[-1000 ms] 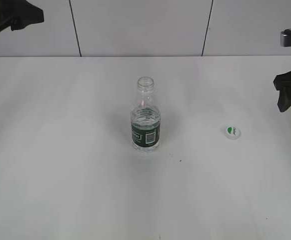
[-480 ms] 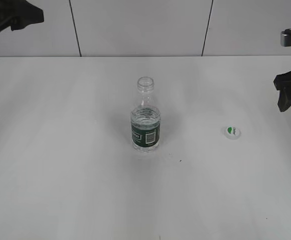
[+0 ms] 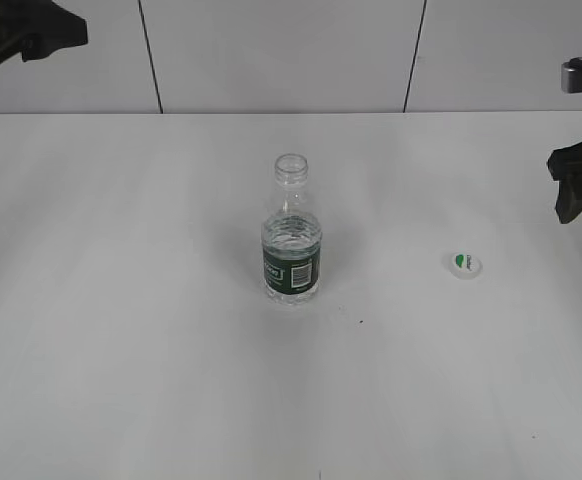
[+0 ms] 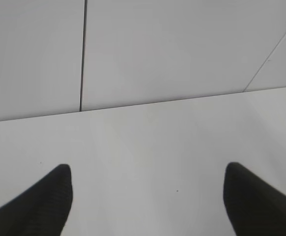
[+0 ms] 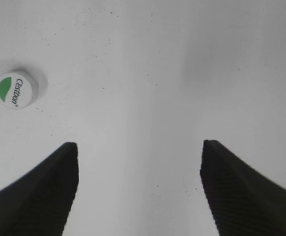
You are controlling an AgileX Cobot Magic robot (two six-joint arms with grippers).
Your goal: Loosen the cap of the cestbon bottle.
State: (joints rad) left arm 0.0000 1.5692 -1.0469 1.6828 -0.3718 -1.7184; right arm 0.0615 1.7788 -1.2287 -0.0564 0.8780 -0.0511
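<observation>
you see the cestbon bottle (image 3: 291, 232) standing upright near the middle of the white table (image 3: 121, 350), its dark green label band with the white barcode patch facing the exterior camera and its threaded neck uncovered. the cap (image 3: 464, 264) lies flat on the table well to the right of the bottle, apart from it, green patch up; in the right wrist view the same cap (image 5: 16, 89) sits at the upper left, with "cestbon" printed beside the green patch.

the right gripper (image 5: 139, 189) hangs above bare table with its two dark fingers spread wide and nothing between them — the cap lies outside the left finger. in the exterior view it shows at the right edge (image 3: 578, 185), raised off the table.

the left gripper (image 4: 148, 196) is likewise spread wide and empty, facing the rear wall panels (image 4: 182, 49); in the exterior view only part of it appears at the top left corner (image 3: 21, 35) — well away from bottle and cap.
</observation>
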